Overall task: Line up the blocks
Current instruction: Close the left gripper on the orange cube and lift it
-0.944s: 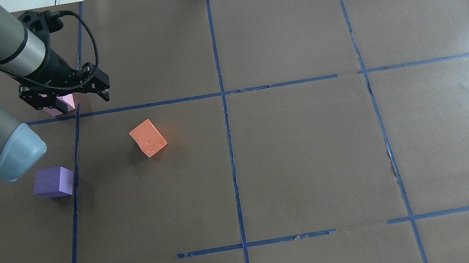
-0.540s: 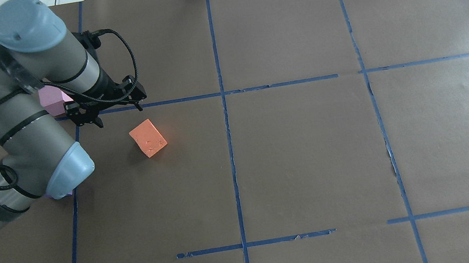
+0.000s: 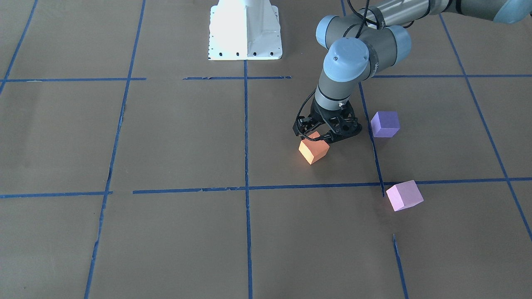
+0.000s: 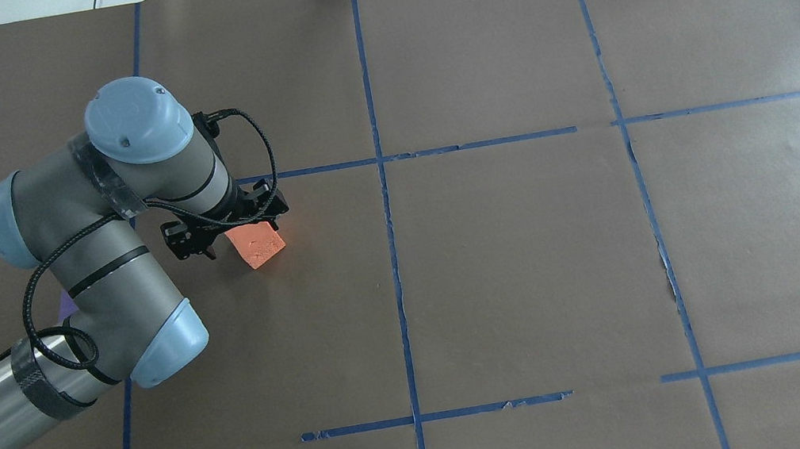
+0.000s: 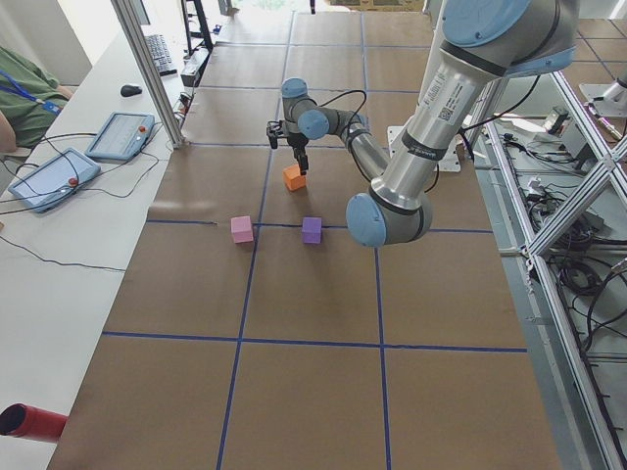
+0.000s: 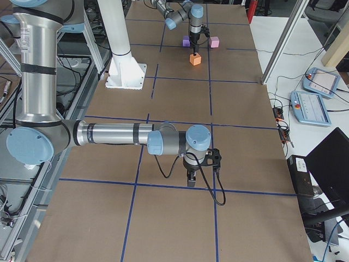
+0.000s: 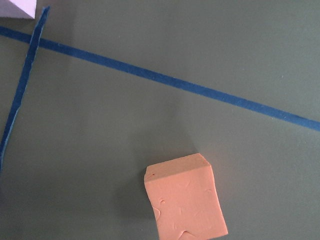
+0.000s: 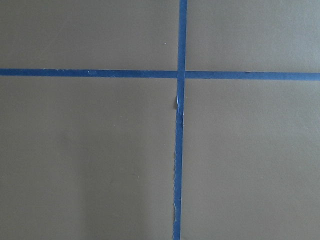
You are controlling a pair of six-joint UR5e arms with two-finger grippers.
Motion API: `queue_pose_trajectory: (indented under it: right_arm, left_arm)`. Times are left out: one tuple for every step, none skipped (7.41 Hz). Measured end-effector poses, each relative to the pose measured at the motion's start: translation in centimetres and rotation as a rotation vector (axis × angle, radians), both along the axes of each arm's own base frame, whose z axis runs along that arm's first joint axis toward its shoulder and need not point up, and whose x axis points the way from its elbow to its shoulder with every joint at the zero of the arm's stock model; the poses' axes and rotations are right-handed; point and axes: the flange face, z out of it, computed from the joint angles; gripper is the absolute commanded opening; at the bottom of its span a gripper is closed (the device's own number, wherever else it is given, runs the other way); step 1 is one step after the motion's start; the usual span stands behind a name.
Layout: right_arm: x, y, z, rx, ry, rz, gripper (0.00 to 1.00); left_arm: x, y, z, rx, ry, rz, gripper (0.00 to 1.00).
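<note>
The orange block (image 3: 314, 151) lies tilted on the brown paper left of centre; it also shows in the overhead view (image 4: 261, 248) and the left wrist view (image 7: 186, 197). My left gripper (image 3: 324, 135) is open and empty, just above the block's robot-side edge (image 4: 238, 230). The dark purple block (image 3: 385, 123) and the pale pink block (image 3: 404, 195) sit apart on the robot's left; the arm hides them almost entirely in the overhead view. My right gripper (image 6: 191, 177) hangs low over a tape cross far to the right; it is open.
Blue tape lines (image 4: 393, 258) grid the brown paper. The white robot base (image 3: 245, 29) stands at the robot-side edge. Tablets (image 5: 118, 135) lie beyond the far edge.
My left arm has swung from the pink block toward the table's middle and now hovers over the orange block, still open. No block has moved.
</note>
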Motion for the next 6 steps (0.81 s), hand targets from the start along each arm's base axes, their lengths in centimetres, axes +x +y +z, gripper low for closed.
queue_pose_trajectory:
  right_arm:
    - [0.0, 0.0, 0.0, 0.000, 0.000, 0.000, 1.00]
    - [0.0, 0.0, 0.0, 0.000, 0.000, 0.000, 1.00]
    - [0.0, 0.0, 0.0, 0.000, 0.000, 0.000, 1.00]
    - [0.0, 0.0, 0.0, 0.000, 0.000, -0.001, 1.00]
    - [0.0, 0.0, 0.0, 0.000, 0.000, -0.001, 1.00]
    - [0.0, 0.0, 0.0, 0.000, 0.000, 0.000, 1.00]
  left_arm:
    - [0.5, -0.1, 0.2, 0.004, 0.007, -0.005, 1.00]
    - [0.8, -0.3, 0.4, 0.007, 0.013, -0.008, 1.00]
    - [1.1, -0.5, 0.8, 0.008, 0.017, -0.011, 1.00]
    - [1.4, -0.8, 1.3, 0.008, 0.020, -0.014, 1.00]
    - [1.7, -1.0, 1.7, 0.009, 0.019, -0.018, 1.00]
    - [1.8, -1.2, 2.0, 0.011, 0.015, -0.024, 1.00]
